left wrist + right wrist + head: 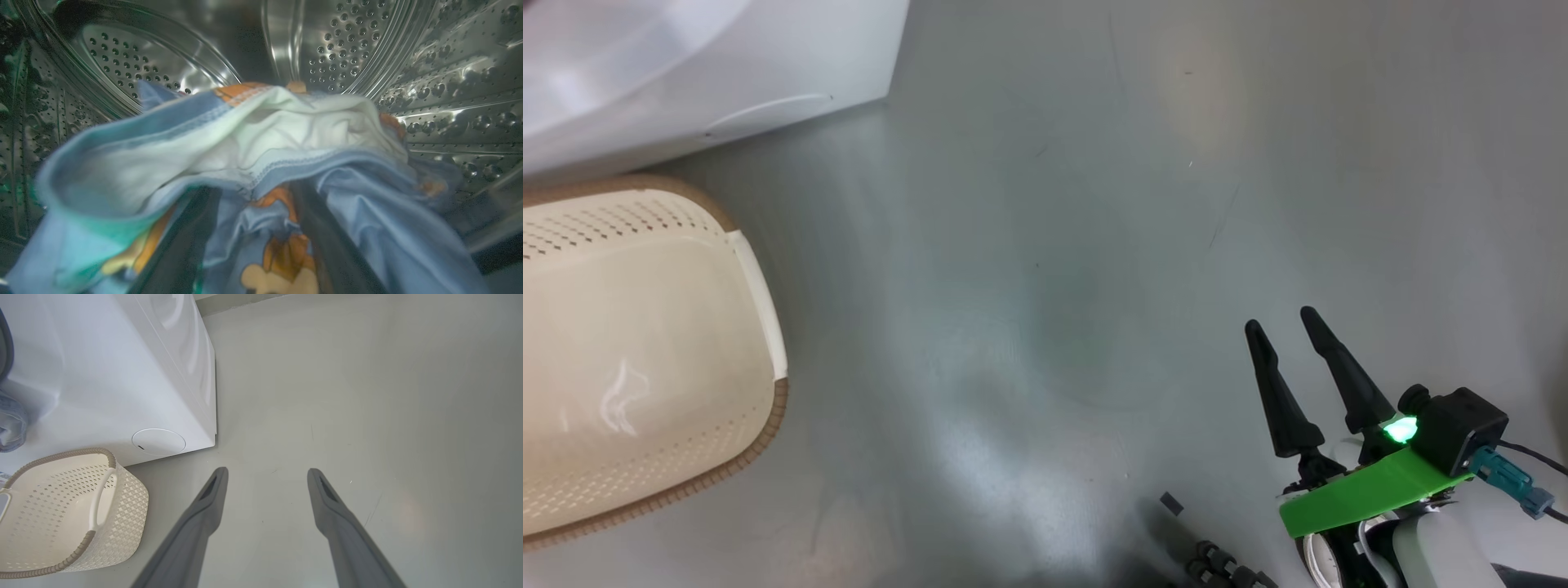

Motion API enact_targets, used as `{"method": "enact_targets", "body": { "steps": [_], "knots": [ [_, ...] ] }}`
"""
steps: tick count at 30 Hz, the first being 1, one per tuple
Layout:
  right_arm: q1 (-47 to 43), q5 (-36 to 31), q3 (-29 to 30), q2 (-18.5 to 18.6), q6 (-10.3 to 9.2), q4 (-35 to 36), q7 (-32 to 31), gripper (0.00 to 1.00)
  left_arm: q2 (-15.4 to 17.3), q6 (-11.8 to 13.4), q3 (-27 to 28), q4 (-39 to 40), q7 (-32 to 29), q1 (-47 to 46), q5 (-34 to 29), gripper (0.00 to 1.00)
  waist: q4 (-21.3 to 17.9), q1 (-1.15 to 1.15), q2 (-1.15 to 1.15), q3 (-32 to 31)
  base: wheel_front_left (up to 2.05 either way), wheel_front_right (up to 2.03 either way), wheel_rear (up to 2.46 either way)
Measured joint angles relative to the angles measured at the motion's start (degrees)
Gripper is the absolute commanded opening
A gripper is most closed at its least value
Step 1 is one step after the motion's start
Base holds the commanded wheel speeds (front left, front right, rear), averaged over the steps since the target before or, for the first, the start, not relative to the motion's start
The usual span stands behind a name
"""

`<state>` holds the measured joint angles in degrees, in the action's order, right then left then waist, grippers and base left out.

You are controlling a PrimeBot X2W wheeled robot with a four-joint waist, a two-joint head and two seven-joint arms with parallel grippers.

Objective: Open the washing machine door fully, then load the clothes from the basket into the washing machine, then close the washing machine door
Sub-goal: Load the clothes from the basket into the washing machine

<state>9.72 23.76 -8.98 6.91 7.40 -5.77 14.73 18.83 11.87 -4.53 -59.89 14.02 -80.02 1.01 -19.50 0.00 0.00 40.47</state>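
Note:
My left gripper [253,192] is inside the washing machine's steel perforated drum [359,45]. Its dark fingers [184,245] stand apart, open. The clothes [261,139], light blue with white and orange parts and a cartoon print, lie blurred over and between them. The cream basket [645,343] stands empty on the floor beside the white washing machine [792,57]. It also appears in the right wrist view, basket [61,506] in front of the washing machine [102,375]. My right gripper [1286,322] hovers open over bare floor, holding nothing. The washing machine door is out of view.
A round cover [158,442] sits low on the washer's front, just behind the basket. A grey-blue strip [12,424] shows at the far left of the right wrist view. Grey floor [1094,245] stretches to the right of the washer and basket.

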Motion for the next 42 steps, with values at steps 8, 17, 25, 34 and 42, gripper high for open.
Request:
{"method": "enact_targets", "body": {
  "steps": [8,17,25,34,42],
  "knots": [
    [0.0,0.0,0.8,0.0,0.0,-0.4,0.0,1.0,-2.5,0.5,-1.1,-3.9,-0.3,-0.2,0.3,1.0,0.6,0.0,0.0,-1.9,0.0,0.0,0.0],
    [-0.2,0.0,1.5,0.0,0.0,-0.5,0.0,1.0,-5.5,1.2,-1.4,-6.3,0.2,0.0,1.4,1.0,2.3,0.0,0.0,-4.8,0.0,0.0,0.0],
    [-0.4,-0.1,2.4,0.2,0.0,-0.6,0.0,1.0,-8.5,1.3,-1.8,-3.9,0.6,3.5,3.0,1.0,4.9,0.0,0.0,-7.1,0.0,0.0,0.0],
    [-1.7,-1.0,3.3,1.0,0.0,-0.4,0.0,1.0,-12.0,0.9,-3.2,2.1,0.6,11.0,3.7,1.0,8.0,0.0,0.0,-9.9,0.0,0.0,0.0],
    [-2.2,-2.1,4.6,2.1,0.0,0.5,0.0,1.0,-14.6,0.5,-3.5,8.7,0.6,18.4,5.1,1.0,11.5,0.0,0.0,-12.1,0.0,0.0,0.0]
  ]
}}
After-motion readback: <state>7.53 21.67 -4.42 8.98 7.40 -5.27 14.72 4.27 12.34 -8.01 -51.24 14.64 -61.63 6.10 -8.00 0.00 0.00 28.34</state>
